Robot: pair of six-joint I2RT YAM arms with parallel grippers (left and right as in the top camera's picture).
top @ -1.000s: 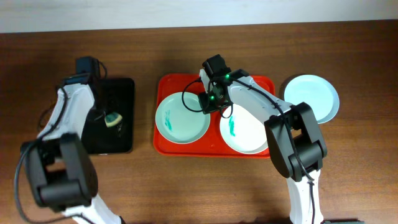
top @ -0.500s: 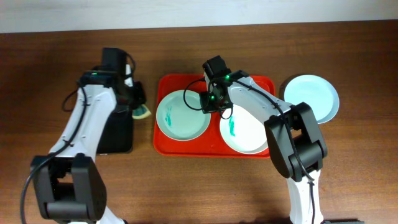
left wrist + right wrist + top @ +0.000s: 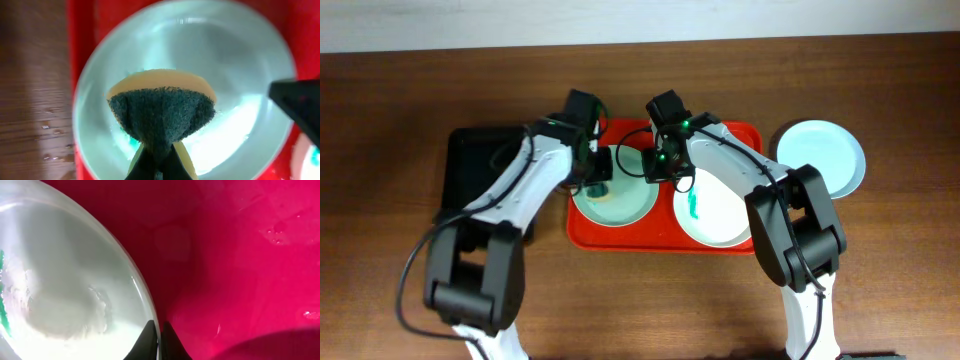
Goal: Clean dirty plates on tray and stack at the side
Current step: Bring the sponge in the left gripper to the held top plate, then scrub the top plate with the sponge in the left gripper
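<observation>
A pale mint-green plate lies on the left of the red tray. A white plate with a teal smear lies on the tray's right. My left gripper is shut on a green-and-yellow sponge and holds it over the mint plate, where a teal smear shows beside the sponge. My right gripper is shut on that plate's right rim, with its fingertips pinching the edge over the tray. Another pale mint plate sits on the table to the right of the tray.
A narrower black tray lies on the wooden table to the left of the red tray. My right gripper's dark body reaches into the left wrist view from the right. Water drops dot the wood beside the tray.
My left arm has swung right from the black tray with the sponge and now holds it over the mint plate. The right arm has not moved.
</observation>
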